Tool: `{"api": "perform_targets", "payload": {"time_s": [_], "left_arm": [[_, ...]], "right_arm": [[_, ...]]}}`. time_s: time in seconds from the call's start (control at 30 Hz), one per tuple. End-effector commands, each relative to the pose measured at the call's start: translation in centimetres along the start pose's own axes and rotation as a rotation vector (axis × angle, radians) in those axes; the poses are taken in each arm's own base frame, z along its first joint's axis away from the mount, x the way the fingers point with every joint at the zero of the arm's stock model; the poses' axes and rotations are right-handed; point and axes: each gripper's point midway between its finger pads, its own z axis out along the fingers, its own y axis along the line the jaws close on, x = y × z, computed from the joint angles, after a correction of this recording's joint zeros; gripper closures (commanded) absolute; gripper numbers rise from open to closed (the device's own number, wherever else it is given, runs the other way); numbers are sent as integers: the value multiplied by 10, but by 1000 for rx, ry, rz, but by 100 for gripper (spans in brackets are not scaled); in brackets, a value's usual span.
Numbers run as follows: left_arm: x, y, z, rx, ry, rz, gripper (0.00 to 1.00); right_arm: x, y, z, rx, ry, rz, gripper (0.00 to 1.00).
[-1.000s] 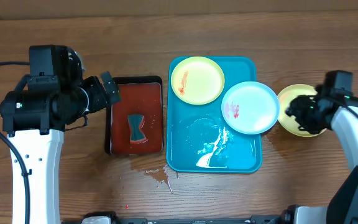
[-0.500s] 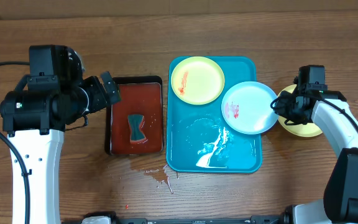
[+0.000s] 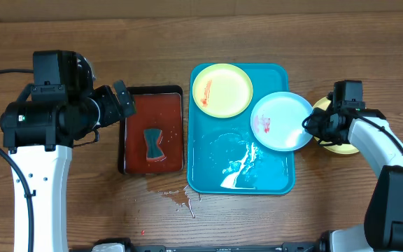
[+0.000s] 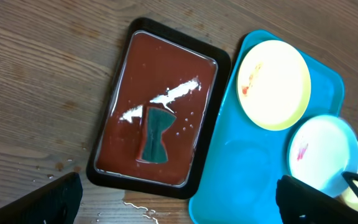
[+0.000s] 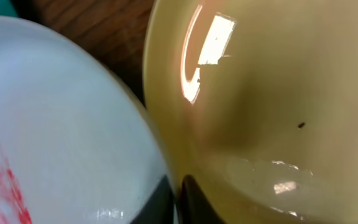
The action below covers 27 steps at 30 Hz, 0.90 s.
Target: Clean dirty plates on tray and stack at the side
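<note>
On the turquoise tray (image 3: pixel 212 171) lie a pale yellow-green plate (image 3: pixel 222 89) with a small red smear and a pale blue-white plate (image 3: pixel 278 120) with a red smear, its right side overhanging the tray rim. My right gripper (image 3: pixel 310 127) is shut on that plate's right rim; in the right wrist view its dark fingers (image 5: pixel 194 199) pinch the rim of the blue-white plate (image 5: pixel 55 124). Another yellow-green plate (image 5: pixel 278 93) lies on the table right of the tray, partly under my right arm. My left gripper (image 4: pixel 185 205) hangs open above the black tray.
A black tray (image 3: pixel 172 129) of red liquid holds a dark green sponge (image 3: pixel 153 143), left of the turquoise tray. Water pools on the turquoise tray floor (image 3: pixel 240 164). Drops of liquid (image 3: pixel 180 199) lie on the wood near the front.
My right gripper has moved left from over the yellow-green plate on the table to the blue-white plate's right rim and shut on it. The left arm has stayed still.
</note>
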Motion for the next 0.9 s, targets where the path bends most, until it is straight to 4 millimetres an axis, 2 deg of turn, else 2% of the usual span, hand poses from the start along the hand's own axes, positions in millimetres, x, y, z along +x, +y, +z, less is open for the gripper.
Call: {"api": "perform_targets", "payload": {"time_s": [0.0, 0.2, 0.37, 0.43, 0.67, 0.77, 0.87], "left_arm": [[-5, 1, -1, -9, -11, 26, 0], [-5, 2, -1, -10, -11, 26, 0], [-5, 1, -1, -9, -11, 26, 0], [-5, 1, -1, -8, -11, 21, 0], [-6, -5, -1, 26, -12, -1, 0], [2, -18, -2, 97, 25, 48, 0], [8, -27, -1, 113, 37, 149, 0]], "right_arm": [[-1, 8, -5, -34, 5, 12, 96], [3, 21, -46, -80, 1, 0, 96], [34, 40, -72, -94, 42, -74, 96], [53, 47, -72, -86, 94, -100, 96], [108, 57, -43, -34, 235, -28, 96], [122, 66, -32, -42, 258, -67, 96], [127, 79, -29, -64, 250, -133, 93]]}}
